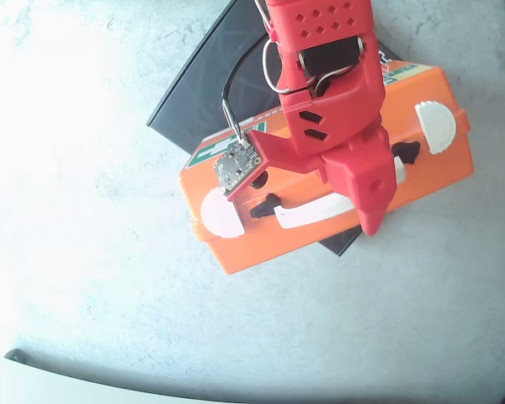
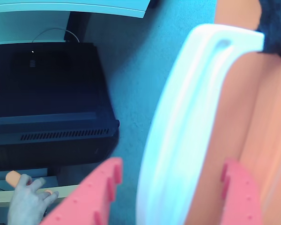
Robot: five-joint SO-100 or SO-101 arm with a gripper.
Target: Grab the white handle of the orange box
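White handle (image 2: 178, 136) of orange box (image 1: 261, 252) sits between the claw (image 2: 171, 187) fingers (image 2: 91, 197); jaws apart, straddling it, contact not discernible.

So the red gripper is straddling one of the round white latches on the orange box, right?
Not a latch: the wrist view shows the gripper open around the long white handle of the orange box. The half-round latches sit clear, per the overhead view.
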